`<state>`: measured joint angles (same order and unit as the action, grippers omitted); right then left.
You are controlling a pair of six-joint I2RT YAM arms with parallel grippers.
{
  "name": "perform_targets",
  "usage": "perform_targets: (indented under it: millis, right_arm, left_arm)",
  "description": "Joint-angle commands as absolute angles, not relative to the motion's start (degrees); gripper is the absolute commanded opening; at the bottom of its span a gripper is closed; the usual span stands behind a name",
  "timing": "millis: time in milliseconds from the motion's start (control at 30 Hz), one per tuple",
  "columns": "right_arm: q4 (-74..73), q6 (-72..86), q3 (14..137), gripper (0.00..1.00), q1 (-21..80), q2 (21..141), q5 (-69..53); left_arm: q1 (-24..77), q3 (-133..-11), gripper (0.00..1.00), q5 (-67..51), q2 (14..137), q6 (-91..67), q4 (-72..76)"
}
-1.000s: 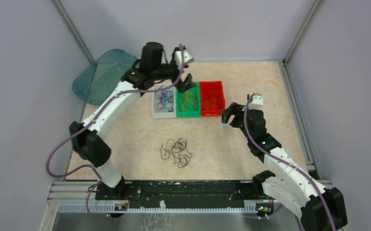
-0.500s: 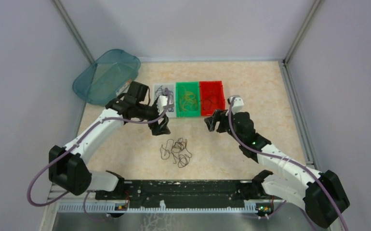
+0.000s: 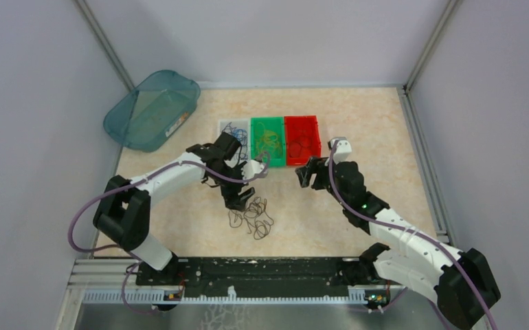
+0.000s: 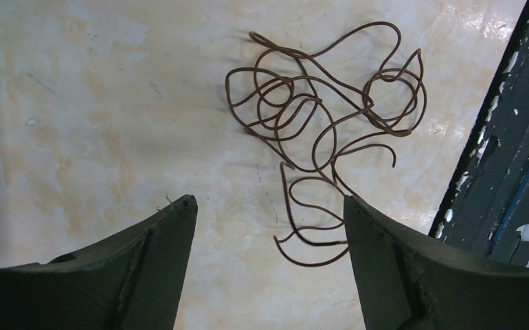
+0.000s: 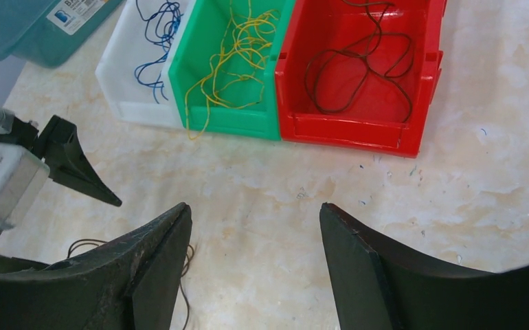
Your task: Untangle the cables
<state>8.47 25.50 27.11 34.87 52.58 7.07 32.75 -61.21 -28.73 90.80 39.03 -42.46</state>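
Cables [image 4: 317,117] at the left hand [image 4: 268,206]: brown tangle flat on the worktop [image 4: 76,103], just ahead of the fingers, with its lowest loop reaching in between them.
Left hand state: jaws wide apart, nothing held, poised over that low loop.
Risk at the pinch: the strands are thin and springy. If the hand closes where several loops cross, I reckon the whole clump lifts as one, not a single strand.
Risk on the pull: a tug on a loop threaded through the others would likely cinch the knot tighter.
Right hand [image 5: 253,210]: jaws apart and empty, up near the bins, apart from the tangle.
Risk from that: nothing pins the clump, so any pull may simply drag it across the worktop.
Bins: blue strands [image 5: 155,41] in the white bin [image 5: 128,96], yellow strands [image 5: 238,48] in the green bin [image 5: 234,124], dark strands [image 5: 358,62] in the red bin [image 5: 351,130].
Risk at the bins: a yellow loop hangs over the green bin's front wall, and a passing right hand could snag it out.
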Motion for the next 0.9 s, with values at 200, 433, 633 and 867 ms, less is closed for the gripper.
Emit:
perform_targets:
  millis: [200, 433, 633, 867]
  right_arm:
    - [9.9, 25.2, 26.8, 0.68, 35.3, 50.5, 8.6]
    - [13.2, 25.6, 24.1, 0.71, 35.3, 49.4, 3.4]
    - [28.1, 25.4, 22.9, 0.79, 36.6, 50.9, -12.8]
    - [32.2, 17.2, 26.8, 0.81, 47.1, 53.2, -9.0]
  left_arm:
    - [35.2, -59.6, 0.42, -23.0, 91.2, 38.0, -41.0]
    - [35.6, -65.5, 0.00, -27.5, 87.4, 36.7, -44.1]
    - [36.7, -75.4, 0.00, -38.9, 83.2, 35.6, -51.9]
    - [36.9, -80.5, 0.00, -47.7, 81.8, 35.2, -58.1]
